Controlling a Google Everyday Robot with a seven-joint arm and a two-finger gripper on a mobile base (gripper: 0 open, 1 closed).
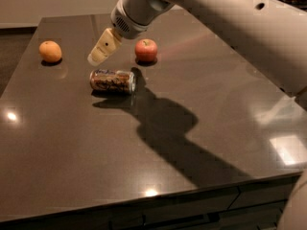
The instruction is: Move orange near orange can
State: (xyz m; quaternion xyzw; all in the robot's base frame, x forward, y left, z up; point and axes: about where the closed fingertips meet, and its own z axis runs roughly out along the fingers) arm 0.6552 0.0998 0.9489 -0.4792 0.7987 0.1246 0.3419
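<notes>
The orange [50, 51] sits on the dark table at the far left. The orange can [112, 81] lies on its side near the middle left, with a brown-orange patterned label and silver ends. My gripper [100, 51] hangs above the table between the orange and the red apple, just above and behind the can, about a hand's width right of the orange. It holds nothing that I can see.
A red apple [146, 50] stands right of the gripper, behind the can. My arm reaches in from the upper right and casts a large shadow across the table [72, 152]. The table's front edge runs along the bottom.
</notes>
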